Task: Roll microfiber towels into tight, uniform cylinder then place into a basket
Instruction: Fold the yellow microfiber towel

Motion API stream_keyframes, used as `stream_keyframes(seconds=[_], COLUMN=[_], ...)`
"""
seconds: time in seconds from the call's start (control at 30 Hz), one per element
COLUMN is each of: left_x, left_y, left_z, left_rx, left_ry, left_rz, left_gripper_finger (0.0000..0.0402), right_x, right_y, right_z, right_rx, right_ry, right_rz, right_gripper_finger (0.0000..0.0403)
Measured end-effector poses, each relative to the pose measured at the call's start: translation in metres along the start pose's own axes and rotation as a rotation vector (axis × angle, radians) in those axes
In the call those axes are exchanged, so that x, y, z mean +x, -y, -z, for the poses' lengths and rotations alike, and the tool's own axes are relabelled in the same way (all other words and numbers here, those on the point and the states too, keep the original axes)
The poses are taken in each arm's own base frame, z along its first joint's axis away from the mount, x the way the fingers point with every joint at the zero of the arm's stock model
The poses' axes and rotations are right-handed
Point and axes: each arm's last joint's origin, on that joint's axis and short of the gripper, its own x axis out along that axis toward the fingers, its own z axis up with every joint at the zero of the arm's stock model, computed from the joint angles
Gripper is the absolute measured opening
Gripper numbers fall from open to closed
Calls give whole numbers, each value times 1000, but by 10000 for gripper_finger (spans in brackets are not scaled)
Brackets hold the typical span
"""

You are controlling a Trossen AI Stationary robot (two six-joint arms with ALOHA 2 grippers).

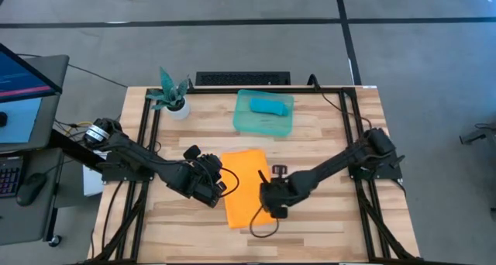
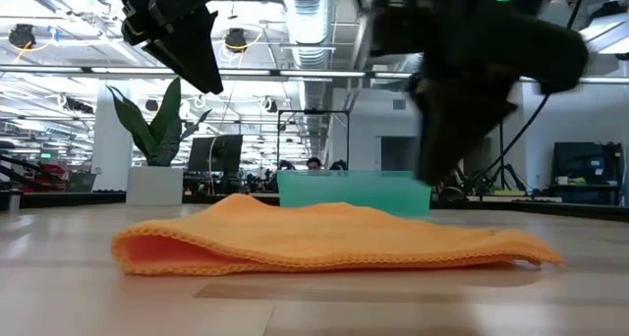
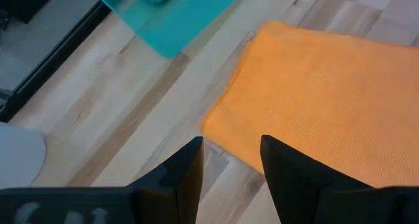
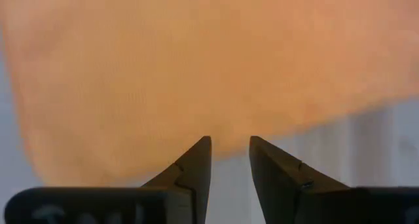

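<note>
The orange towel lies flat, folded into a rectangle, at the centre of the table, its long axis running from the near edge toward the basket at the far side. The left gripper hangs just beside the towel's left long edge, its fingers parted and holding nothing; the right gripper stands over the middle of the right long edge, its fingers likewise slightly apart and empty. Both arms flank the cloth, the right one nearer, so a roll would have to start from the near short edge and run toward the basket. The turquoise towel already rests, rolled, in the basket. The low view alone shows the doubled left edge of the orange towel and its slight central hump; the high view and the left wrist view show the turquoise towel.
</note>
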Motion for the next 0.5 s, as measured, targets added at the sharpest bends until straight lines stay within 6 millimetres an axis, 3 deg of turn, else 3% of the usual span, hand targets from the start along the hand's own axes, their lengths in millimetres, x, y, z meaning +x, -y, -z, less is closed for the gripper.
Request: stream_keyframes(seconds=[0.17, 0.37, 0.5], left_x=[0, 2, 3], left_y=[5, 42, 67], left_z=[-1, 13, 33], left_rx=[27, 232, 384], left_ry=[20, 59, 66], left_rz=[33, 198, 266], left_gripper_finger=[146, 146, 146], right_x=[-28, -50, -51], right_y=[-5, -13, -25], right_z=[26, 59, 79], right_rx=[-39, -39, -57], right_ry=[64, 200, 269], right_rz=[72, 124, 88], right_gripper_finger=[129, 129, 129])
